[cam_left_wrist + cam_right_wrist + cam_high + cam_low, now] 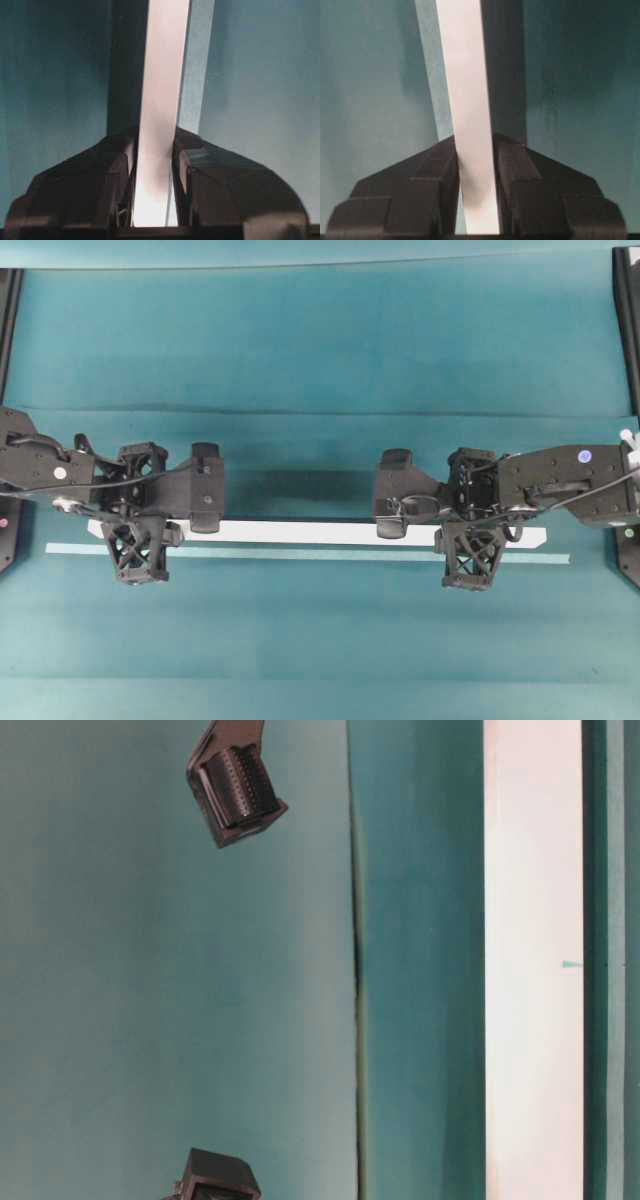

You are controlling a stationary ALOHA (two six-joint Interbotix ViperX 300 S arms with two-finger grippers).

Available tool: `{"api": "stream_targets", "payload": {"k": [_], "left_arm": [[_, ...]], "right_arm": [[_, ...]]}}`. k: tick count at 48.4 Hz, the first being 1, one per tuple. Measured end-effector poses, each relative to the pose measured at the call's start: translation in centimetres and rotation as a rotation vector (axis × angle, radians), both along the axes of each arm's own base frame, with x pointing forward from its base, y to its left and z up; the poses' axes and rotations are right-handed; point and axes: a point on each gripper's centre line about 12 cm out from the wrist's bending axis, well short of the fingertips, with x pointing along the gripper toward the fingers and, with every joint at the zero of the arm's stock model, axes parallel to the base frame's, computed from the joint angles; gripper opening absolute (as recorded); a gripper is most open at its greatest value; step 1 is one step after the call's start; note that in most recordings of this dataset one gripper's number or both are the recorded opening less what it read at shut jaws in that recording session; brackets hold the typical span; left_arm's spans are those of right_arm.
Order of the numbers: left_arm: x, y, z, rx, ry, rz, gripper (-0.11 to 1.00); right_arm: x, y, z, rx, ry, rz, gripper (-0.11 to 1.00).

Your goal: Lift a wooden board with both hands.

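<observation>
The wooden board is a long white plank lying left to right across the teal cloth. It also shows in the table-level view. My left gripper is shut on it near its left end. In the left wrist view the board runs between the two black jaws of the left gripper. My right gripper is shut on it near its right end. In the right wrist view the board runs between the jaws of the right gripper. A dark shadow runs along the board's far side.
A thin pale teal strip lies on the cloth just in front of the board, and shows beside it in both wrist views. A cloth fold crosses the back. Black frame posts stand at both sides.
</observation>
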Motion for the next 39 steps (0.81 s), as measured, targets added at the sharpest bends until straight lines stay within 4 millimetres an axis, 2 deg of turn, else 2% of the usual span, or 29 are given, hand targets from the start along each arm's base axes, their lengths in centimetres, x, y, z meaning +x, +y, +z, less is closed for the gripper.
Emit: {"api": "stream_targets", "payload": {"k": [39], "left_arm": [[-0.18, -0.66, -0.48, -0.002, 0.005, -0.018, 0.18]], "right_arm": [[0.07, 0.38, -0.88, 0.007, -0.026, 0.001, 0.21]]}}
